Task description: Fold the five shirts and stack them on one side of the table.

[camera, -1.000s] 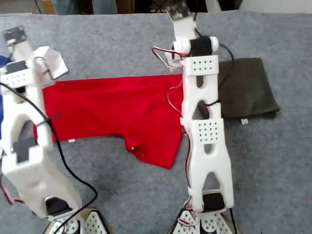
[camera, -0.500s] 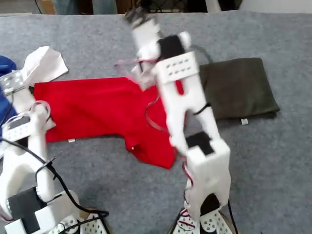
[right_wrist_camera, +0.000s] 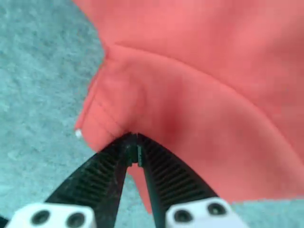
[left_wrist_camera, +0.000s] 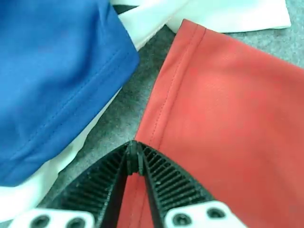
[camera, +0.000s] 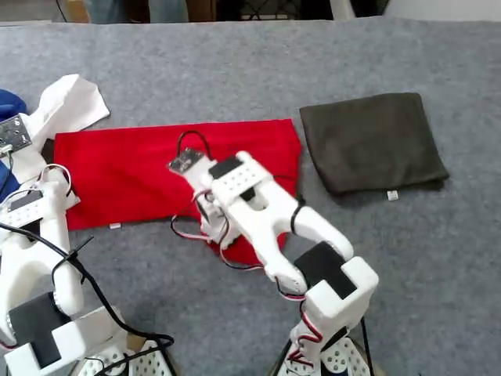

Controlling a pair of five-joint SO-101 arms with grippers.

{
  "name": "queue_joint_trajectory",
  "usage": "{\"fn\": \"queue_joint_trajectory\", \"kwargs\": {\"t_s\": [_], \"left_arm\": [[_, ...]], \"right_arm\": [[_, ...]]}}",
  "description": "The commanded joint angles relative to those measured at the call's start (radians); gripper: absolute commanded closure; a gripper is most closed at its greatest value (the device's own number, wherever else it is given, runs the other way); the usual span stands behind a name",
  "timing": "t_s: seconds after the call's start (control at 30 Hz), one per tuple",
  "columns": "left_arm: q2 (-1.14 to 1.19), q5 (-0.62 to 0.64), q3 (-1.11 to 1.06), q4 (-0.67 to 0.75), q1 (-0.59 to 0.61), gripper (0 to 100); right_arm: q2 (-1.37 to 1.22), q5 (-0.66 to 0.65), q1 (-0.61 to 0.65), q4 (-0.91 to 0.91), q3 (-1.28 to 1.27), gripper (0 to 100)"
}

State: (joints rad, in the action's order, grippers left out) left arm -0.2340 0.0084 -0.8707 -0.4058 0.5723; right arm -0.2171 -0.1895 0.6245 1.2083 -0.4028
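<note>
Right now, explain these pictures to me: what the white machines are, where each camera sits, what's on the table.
These are two robot arms, the left arm and the right arm, each ending in a pincer. One picture looks down over the grey table; the other two come from cameras on the wrists. A red shirt lies spread out, a dark shirt folded beside it, a white shirt and a blue shirt bunched at one end. The left gripper and the right gripper are both closed, tips against the red shirt.

Spread shirt (camera: 133,168) is lying in the middle, folded shirt (camera: 372,141) just to its right, loose shirts (camera: 70,102) heaping at its left end. My left gripper (left_wrist_camera: 134,156) is sitting at that end, my right gripper (right_wrist_camera: 132,148) over the near edge.
</note>
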Motion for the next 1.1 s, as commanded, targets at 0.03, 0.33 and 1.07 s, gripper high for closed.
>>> {"fn": "queue_joint_trajectory", "kwargs": {"t_s": [0.03,0.33,1.07], "left_arm": [[-0.005,-0.003,0.027,0.014,0.007,97],[-0.005,-0.003,0.027,0.014,0.008,97],[-0.005,-0.003,0.027,0.014,0.007,97]], "right_arm": [[0.054,0.0,0.017,-0.058,-0.03,98.4],[0.18,-0.216,-0.006,0.157,0.022,98.3],[0.157,-0.62,-0.068,-0.109,-0.213,72.5]]}}
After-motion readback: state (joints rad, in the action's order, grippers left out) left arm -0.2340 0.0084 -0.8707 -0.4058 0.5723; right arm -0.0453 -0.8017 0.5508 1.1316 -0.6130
